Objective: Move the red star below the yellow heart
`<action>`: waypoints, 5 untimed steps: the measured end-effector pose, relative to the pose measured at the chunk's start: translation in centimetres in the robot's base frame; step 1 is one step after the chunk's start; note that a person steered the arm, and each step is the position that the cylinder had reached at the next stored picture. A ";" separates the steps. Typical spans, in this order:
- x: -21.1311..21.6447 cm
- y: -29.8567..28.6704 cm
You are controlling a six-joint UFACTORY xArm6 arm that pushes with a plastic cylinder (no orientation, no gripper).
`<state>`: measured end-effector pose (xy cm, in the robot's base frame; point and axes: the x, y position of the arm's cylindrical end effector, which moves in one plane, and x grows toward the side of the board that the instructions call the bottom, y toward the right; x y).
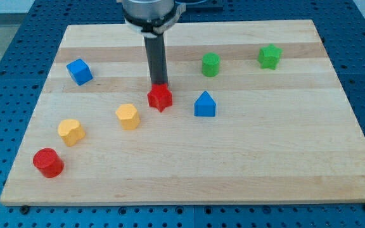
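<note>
Camera view, read from the view's left across: my table is a pale wooden board lying on a blue perforated bench. Lowest and farthest toward the view's left stands a red cylinder. Up and to its right is the yellow heart, and well above that, near the view's top left, a blue cube. Further right, a little higher than the heart, is a yellow hexagonal block.

The red star lies near the middle of the table, up and to the right of the yellow hexagonal block and well apart from the yellow heart, higher in the view than the heart. My end effector is a plain dark rod with nothing to open or close and it has hold of nothing; my tip meets the top edge of the red star, on the side toward the view's top.

Just right of the star is a blue block with a peaked top. Above it is a green cylinder, and farthest right, near the top, a green star.
</note>
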<state>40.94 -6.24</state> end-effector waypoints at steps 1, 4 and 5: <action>4.4 0.0; 5.9 1.3; 7.2 3.9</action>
<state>48.09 -2.30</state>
